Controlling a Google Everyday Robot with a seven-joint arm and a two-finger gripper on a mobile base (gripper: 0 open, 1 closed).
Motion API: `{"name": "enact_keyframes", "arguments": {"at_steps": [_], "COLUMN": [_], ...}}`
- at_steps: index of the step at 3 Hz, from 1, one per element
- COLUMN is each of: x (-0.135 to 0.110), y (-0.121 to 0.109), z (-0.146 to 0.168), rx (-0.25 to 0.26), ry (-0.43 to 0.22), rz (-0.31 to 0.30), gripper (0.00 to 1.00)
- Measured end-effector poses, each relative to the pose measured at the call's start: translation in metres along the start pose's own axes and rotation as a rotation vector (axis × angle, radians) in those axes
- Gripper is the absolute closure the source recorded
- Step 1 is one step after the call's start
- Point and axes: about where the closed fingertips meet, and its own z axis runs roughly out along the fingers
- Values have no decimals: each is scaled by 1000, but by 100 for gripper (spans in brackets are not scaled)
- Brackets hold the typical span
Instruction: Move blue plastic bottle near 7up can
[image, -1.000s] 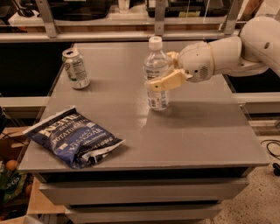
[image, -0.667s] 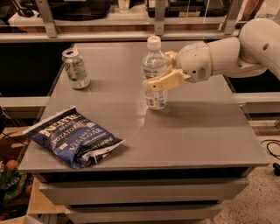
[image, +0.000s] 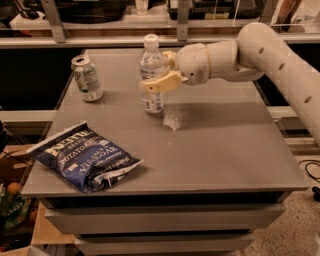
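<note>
At the lower left of the frame a dark blue chip bag (image: 85, 159) lies flat on the grey table (image: 225, 150), near its front edge; it plays no part in the job. Above it, in the upper left, the 7up can (image: 87, 78) stands upright close to the table's left edge. A bare stretch of tabletop separates the can from the blue plastic bottle (image: 151, 75), which stands upright just left of the frame's upper centre. The two are near each other but not yet side by side.

The gripper (image: 156, 70) is at the bottle's mid-height, closed around its body: one tan finger (image: 161, 84) crosses the front of the label and the other shows behind the bottle's shoulder. Whether the bottle's base rests on the table or is raised slightly off it cannot be told. The white arm (image: 260, 50) reaches in from the upper right.

By the look of it, the grasp is made and the carry is well along. What is left seems to be a short move further left to close the remaining gap, setting the bottle down upright beside the can, and letting go.
</note>
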Motion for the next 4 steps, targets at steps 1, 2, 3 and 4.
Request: {"name": "enact_keyframes", "arguments": {"at_steps": [1, 2, 3, 4], "x": [2, 4, 8, 10], "y": [-24, -37, -52, -58], "z": [36, 66, 106, 113], "rx": [-25, -43, -93, -102], "ry": [6, 40, 35, 24], "rz": [7, 25, 47, 49], "gripper": [100, 100, 100, 100]}}
